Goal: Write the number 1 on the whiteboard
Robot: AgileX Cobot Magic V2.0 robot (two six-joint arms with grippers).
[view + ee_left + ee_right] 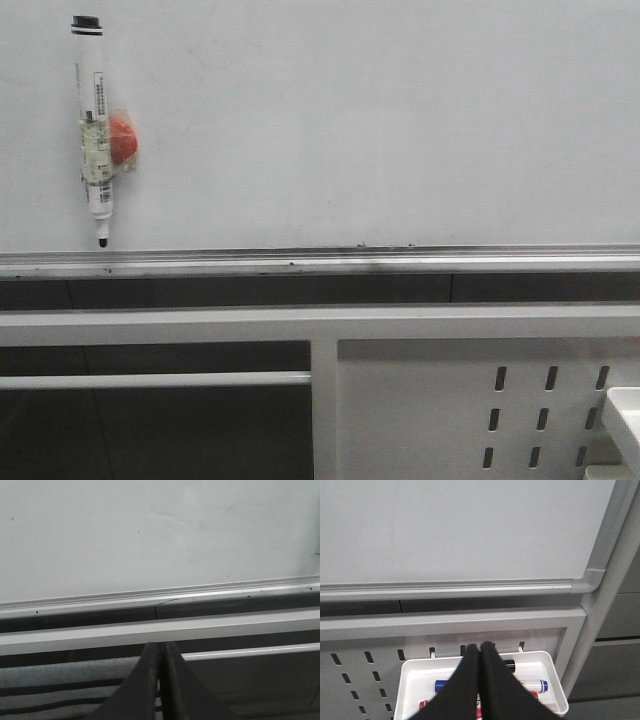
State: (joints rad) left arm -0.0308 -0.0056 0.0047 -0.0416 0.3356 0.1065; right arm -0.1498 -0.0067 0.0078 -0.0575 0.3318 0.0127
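While no stroke is on the board yet, the number 1 is nowhere to be seen on the whiteboard (pixel 380 120), which fills the upper part of the front view with its silver rail (pixel 320 262) running along the bottom edge. At the upper left of that frame a marker (pixel 95 130) hangs upright against the board, black cap up and tip just above the rail, with a red blob (pixel 122 140), probably a magnet, taped beside it. In the left wrist view the left gripper (pixel 160 655) sits at bottom centre, fingers pressed together on nothing, below the rail. Further right, the right gripper (pixel 480 652) is likewise closed and empty, hovering over a white tray (pixel 555 680) hooked on the perforated panel (pixel 365 675) at the lower edge; the tray holds a black-capped marker, a blue-capped one and something red. The likely risk is a closed gripper nudging the hanging marker off its mount, or picking a capped pen that leaves no line
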